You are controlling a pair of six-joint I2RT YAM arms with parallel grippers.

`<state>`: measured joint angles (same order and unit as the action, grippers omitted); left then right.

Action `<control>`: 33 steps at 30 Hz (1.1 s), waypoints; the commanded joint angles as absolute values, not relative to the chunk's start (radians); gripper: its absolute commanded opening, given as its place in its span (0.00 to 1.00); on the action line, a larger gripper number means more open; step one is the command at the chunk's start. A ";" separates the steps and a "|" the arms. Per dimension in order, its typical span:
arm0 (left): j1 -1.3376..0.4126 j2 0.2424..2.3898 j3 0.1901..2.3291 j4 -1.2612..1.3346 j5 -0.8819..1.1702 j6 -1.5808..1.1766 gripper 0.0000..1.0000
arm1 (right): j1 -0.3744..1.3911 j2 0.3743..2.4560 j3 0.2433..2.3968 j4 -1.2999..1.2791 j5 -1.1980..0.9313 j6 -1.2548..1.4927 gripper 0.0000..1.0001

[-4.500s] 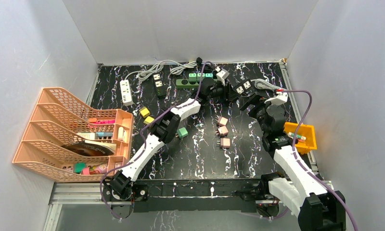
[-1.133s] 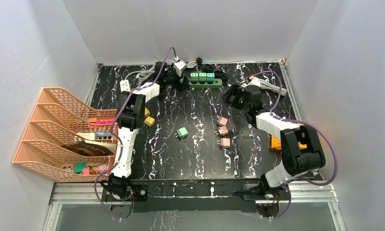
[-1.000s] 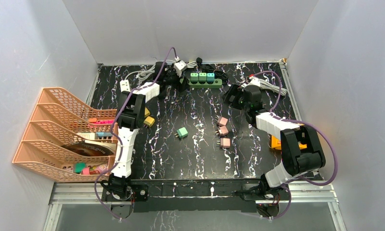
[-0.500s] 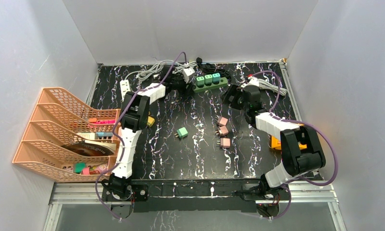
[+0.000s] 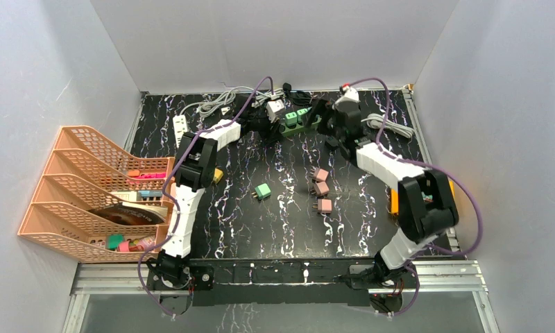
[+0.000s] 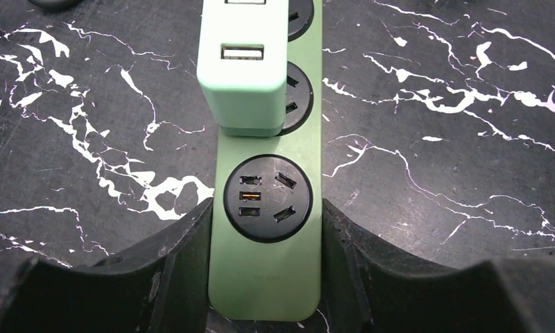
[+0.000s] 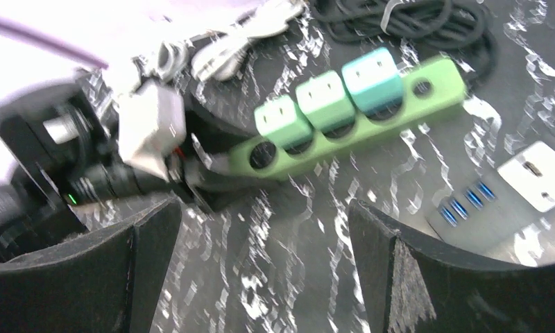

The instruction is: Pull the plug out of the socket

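A green power strip [image 5: 299,118] lies at the back of the black marble table, with three green and teal plugs [image 7: 328,99] seated in its sockets. My left gripper [image 5: 273,123] is shut on the strip's free end [image 6: 266,277], both fingers pressed against its sides; an empty socket [image 6: 266,198] and the nearest plug [image 6: 241,66] lie just ahead. My right gripper [image 5: 321,111] is open and empty, hovering above the table near the strip's other end. In the right wrist view the strip [image 7: 427,80] lies ahead of the open fingers.
White and black power strips with coiled cables [image 5: 219,105] lie at the back left. A black strip [image 7: 538,173] lies at the right. Loose pink plugs [image 5: 321,187], a green plug [image 5: 263,191], a yellow plug [image 5: 215,175], an orange file rack [image 5: 101,194] and an orange bin [image 5: 394,205] are around.
My left gripper has dragged the green strip right and turned it slightly. My right arm has swung from the black strip at the right up to the green strip's far end.
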<state>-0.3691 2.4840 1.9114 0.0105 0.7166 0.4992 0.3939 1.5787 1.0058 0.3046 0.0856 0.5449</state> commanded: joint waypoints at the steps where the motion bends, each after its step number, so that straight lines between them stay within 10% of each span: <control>1: -0.393 2.424 1.810 -0.045 0.738 0.444 0.00 | 0.394 1.747 1.272 0.170 0.058 0.655 0.97; 13: -0.429 2.222 1.367 0.583 0.421 0.302 0.00 | 0.375 2.039 1.525 0.078 -0.200 0.965 0.95; 33: -0.489 2.145 1.219 0.805 0.212 0.396 0.00 | 0.380 2.098 1.584 -0.026 -0.248 1.008 0.91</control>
